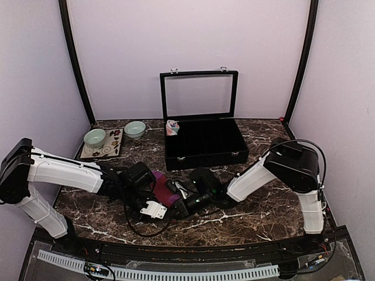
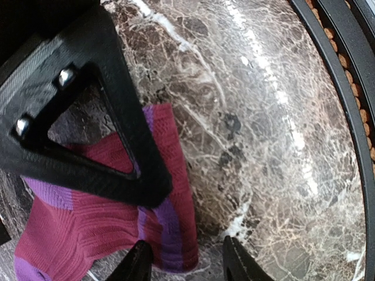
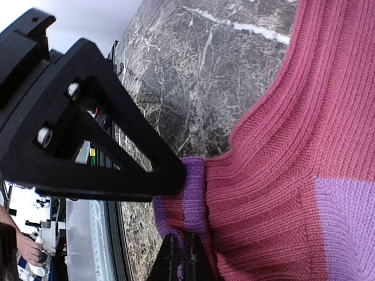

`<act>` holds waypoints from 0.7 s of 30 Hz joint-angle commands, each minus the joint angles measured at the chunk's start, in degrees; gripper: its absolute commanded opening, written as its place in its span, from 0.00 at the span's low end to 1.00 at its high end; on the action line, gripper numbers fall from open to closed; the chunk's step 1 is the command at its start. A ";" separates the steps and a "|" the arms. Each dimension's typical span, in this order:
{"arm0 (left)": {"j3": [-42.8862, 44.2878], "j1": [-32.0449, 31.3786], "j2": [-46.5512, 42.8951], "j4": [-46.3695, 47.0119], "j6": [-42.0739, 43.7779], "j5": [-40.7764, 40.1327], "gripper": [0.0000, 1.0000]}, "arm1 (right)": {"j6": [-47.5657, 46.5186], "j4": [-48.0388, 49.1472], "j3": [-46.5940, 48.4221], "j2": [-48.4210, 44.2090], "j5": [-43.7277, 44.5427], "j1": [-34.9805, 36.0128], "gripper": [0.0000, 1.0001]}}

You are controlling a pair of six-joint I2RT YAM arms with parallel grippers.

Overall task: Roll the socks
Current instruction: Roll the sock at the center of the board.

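The maroon sock [image 1: 163, 186] with purple stripes lies on the marble table between my two grippers. In the right wrist view the sock [image 3: 281, 175] fills the right side, and my right gripper [image 3: 180, 264] is shut on its folded purple-striped edge. In the left wrist view my left gripper [image 2: 184, 264] is open, with the sock's striped end [image 2: 167, 234] just inside the left finger and bare marble under the rest of the gap. Both grippers meet low over the sock in the top view, left [image 1: 156, 200] and right [image 1: 174, 204]. The salmon-pink sock [image 1: 172, 127] sits bunched at the back.
An open black case [image 1: 205, 143] with a raised glass lid stands at the back centre. Two pale green bowls [image 1: 95, 138] [image 1: 135, 129] sit at the back left, one on a patterned mat [image 1: 104, 151]. The table's black front rail [image 2: 345, 76] runs close by.
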 commanded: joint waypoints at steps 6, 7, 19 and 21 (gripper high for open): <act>2.37 -1.71 3.09 2.99 -3.47 -2.09 0.42 | 3.85 -12.71 -1.47 5.41 3.93 -1.23 0.00; 2.19 -1.71 3.30 3.51 -3.60 -2.04 0.40 | 4.15 -12.19 -1.62 5.32 3.87 -1.23 0.00; 1.51 -1.86 6.10 4.16 -8.42 -2.42 0.41 | 7.93 -7.32 -3.97 4.92 3.84 -1.40 0.00; 1.26 -1.88 6.27 4.49 -9.20 -2.48 0.20 | 8.73 -6.20 -4.73 4.43 3.75 -1.40 0.01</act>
